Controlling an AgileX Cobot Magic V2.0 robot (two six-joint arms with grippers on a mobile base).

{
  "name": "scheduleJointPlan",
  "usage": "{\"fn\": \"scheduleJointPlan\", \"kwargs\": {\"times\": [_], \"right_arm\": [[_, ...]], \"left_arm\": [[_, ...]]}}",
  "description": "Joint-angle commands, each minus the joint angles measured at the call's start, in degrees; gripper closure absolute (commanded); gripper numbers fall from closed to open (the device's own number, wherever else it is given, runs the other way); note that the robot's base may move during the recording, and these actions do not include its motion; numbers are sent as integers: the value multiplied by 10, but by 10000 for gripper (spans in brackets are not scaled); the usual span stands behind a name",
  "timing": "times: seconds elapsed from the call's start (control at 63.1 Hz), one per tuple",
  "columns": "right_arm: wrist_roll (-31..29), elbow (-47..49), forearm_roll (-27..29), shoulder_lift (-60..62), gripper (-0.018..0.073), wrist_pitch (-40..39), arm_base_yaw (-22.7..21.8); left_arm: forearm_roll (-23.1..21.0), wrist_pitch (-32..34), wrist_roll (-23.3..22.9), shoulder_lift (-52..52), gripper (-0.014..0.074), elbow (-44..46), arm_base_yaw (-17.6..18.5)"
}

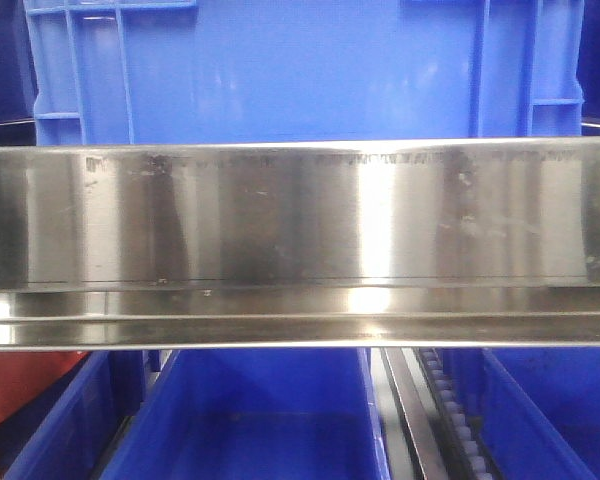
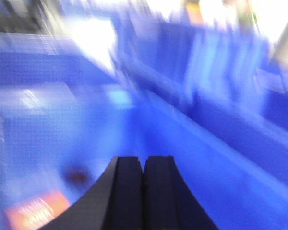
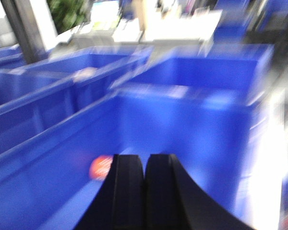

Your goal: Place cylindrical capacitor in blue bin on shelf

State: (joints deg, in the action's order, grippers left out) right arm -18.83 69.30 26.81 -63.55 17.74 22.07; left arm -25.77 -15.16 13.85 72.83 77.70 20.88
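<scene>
Spanning the front view from edge to edge, the shelf's (image 1: 300,215) broad steel rail reflects light, with a large blue crate (image 1: 300,70) standing on the level above it and open blue bins (image 1: 270,420) on the level below, beside a roller track (image 1: 450,410) to the right. The cylindrical capacitor cannot be picked out with certainty in any view; both wrist pictures are blurred. The left wrist camera looks down into a blue bin (image 2: 182,143), where the left gripper (image 2: 143,191) has its two black fingers pressed together with nothing visible between them; a small dark blob (image 2: 77,175) and an orange label (image 2: 36,211) lie on the bin floor to its left. The right gripper (image 3: 145,191) is likewise closed on nothing, over another blue bin (image 3: 192,120) with an orange-red round thing (image 3: 101,166) on its floor just left of the fingers.
</scene>
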Motion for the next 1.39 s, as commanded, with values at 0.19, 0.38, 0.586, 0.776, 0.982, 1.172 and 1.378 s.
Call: {"fn": "scheduleJointPlan", "kwargs": {"times": [0.19,0.38,0.586,0.776,0.982,1.172,1.378], "right_arm": [[-3,-152,-56,146,713,-67,-3],[-3,-250,-56,253,713,-70,-3],[-3,-289,-56,336,713,-34,-3],[-3,-289,-56,374,713,-11,-3],[-3,-289,-56,381,713,-15,-3],[-3,-289,-56,381,713,-15,-3],[-3,-289,-56,381,713,-15,-3]], "left_arm": [[0,140,1,-154,708,-210,-2],[0,183,1,-269,708,-352,-2],[0,163,1,-357,708,-426,-2],[0,145,1,-397,708,-433,-2],[0,146,1,-401,708,-433,-2],[0,146,1,-401,708,-433,-2],[0,146,1,-401,708,-433,-2]]}}
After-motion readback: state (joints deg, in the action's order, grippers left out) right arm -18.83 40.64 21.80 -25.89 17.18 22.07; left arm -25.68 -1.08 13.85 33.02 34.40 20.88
